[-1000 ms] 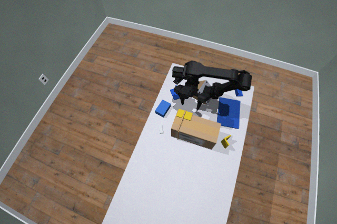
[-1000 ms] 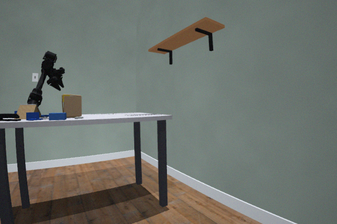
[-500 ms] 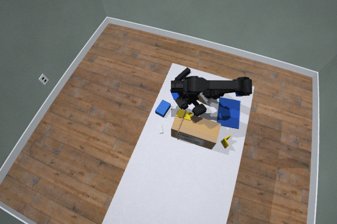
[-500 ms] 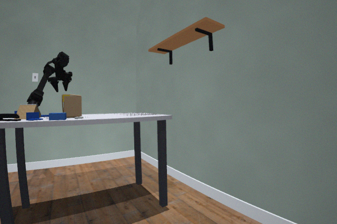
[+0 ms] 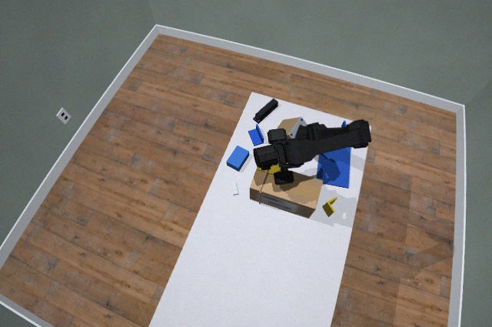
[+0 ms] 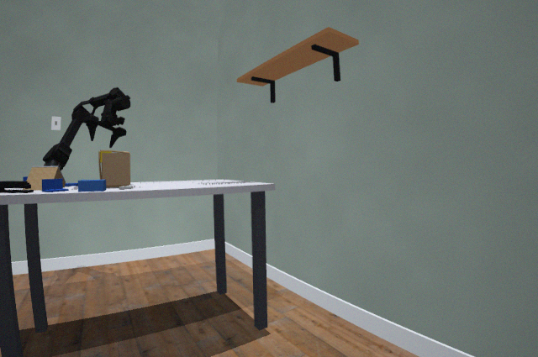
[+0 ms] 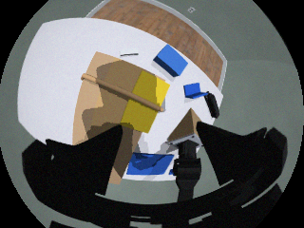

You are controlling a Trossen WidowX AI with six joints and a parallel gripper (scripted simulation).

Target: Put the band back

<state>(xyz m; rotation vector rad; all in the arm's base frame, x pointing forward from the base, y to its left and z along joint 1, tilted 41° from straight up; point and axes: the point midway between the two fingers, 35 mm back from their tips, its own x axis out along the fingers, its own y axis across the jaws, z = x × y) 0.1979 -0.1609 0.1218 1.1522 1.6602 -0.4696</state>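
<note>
Fingers spread wide, empty, above brown cardboard carton (image 5: 296,191). Thin tan band (image 7: 123,90) runs skewed across yellow corner guard (image 7: 147,99). Risk: descending fingertip nudges guard, or drags band further askew.

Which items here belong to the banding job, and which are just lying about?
Job:
carton
corner guard
band
open end effector

Lying about:
blue block
blue mat
black bar
loose yellow angle piece
</note>
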